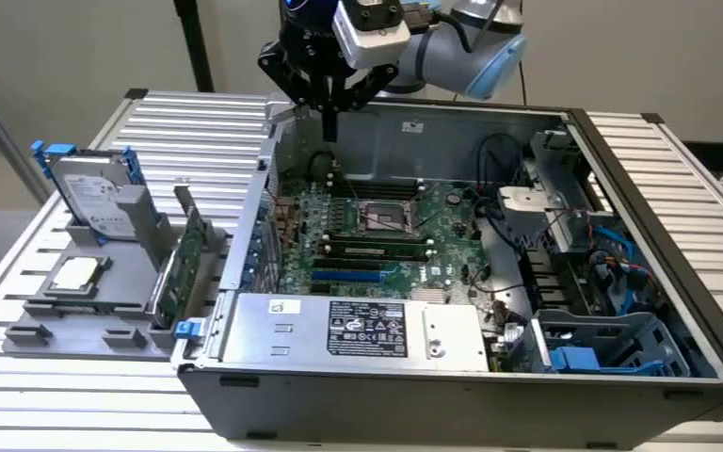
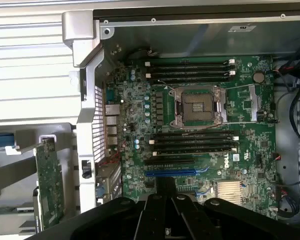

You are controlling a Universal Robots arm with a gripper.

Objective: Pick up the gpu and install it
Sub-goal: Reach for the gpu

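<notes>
Evidently nothing done yet. gpu (image 1: 187, 252) stands on edge in grey holder (image 1: 35, 331) outside computer case (image 1: 619, 174), at exterior view's left, near hard drive (image 1: 91, 198). Not picked up. Blue slot (image 2: 170, 173) on motherboard (image 2: 250, 107) holds no card. Gripper (image 1: 331, 127) hangs over case's rear, fingers together, holding nothing, well apart from gpu. Pick and install both left.

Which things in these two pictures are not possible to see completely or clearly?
1. gpu: wrist view, one end is covered by the black body of the hand.
2. Motherboard: wrist view, part of the board lies under the hand.
3. Power supply label: exterior view, print too small to read.
4. Hard drive: exterior view, label text too small; its lower part sits hidden in the gray holder.
</notes>
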